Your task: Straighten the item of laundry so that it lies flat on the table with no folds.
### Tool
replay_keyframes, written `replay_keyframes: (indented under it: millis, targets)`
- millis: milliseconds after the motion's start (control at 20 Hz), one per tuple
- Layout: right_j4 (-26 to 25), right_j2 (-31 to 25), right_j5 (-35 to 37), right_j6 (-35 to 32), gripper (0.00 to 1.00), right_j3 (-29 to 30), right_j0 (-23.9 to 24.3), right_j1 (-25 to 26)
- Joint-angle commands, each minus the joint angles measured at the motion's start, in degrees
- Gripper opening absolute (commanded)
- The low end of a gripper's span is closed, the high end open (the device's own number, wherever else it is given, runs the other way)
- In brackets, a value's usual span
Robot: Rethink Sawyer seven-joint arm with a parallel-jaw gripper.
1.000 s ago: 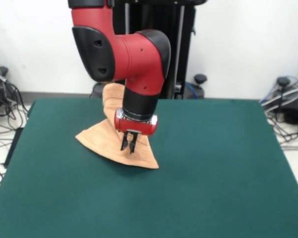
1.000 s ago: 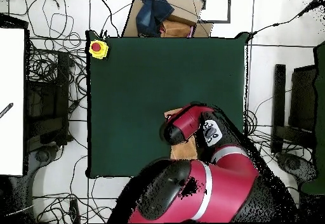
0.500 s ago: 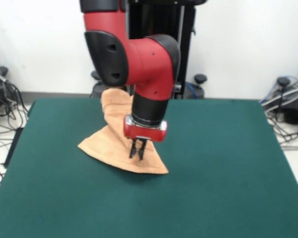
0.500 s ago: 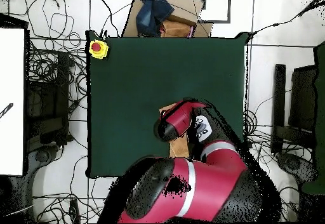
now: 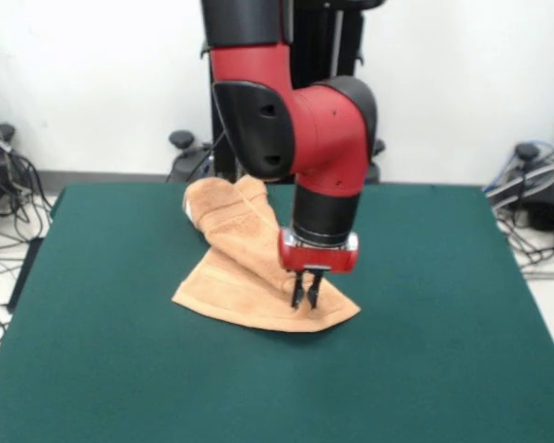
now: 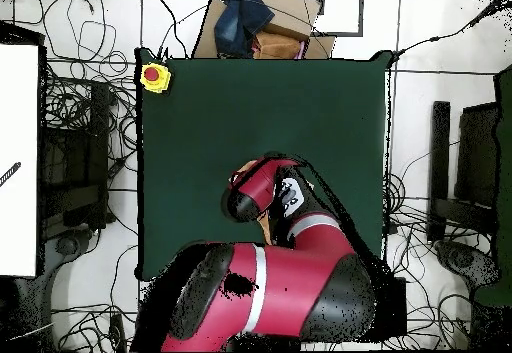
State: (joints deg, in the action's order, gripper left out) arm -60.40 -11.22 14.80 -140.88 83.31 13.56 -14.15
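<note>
A robotics lab: a red Sawyer arm [image 5: 295,129] works at a green felt counter [image 5: 443,305], loose cables [image 6: 90,119] litter the pale floor, and a yellow emergency-stop button [image 6: 153,75] sits at one corner

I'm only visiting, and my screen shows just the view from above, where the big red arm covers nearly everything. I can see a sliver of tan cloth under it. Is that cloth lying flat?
Observer: No. In the front view the orange-tan towel lies on the green table with its far part bunched up and folded over the rest.
Visitor: And where is the robot's hand? I can't find it at all.
Observer: The hand points straight down at the towel's near edge, close to the corner on the right of the front view. Its fingers are pinched together on the cloth.
</note>
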Motion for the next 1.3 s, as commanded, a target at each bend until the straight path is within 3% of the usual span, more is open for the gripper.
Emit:
replay_keyframes:
  millis: [50, 200, 650, 750, 1000, 1300]
  targets:
    - [3.5, 3.2, -5.1, -8.2, 0.0, -3.9, -1.5, 3.8]
    - [4.5, 1.3, -4.1, -4.3, 0.0, -3.6, 0.7, 3.8]
    - [6.4, 2.6, -3.9, -3.4, 0.0, -2.1, 2.0, 4.2]
    - [6.7, 2.9, -4.7, -4.1, 0.0, -1.8, 1.5, 4.4]
    - [10.8, 7.2, -7.2, -12.9, 0.0, 0.8, -6.0, 4.4]
    - [15.6, 8.4, -8.1, -11.7, 0.0, 1.1, -7.7, 5.5]
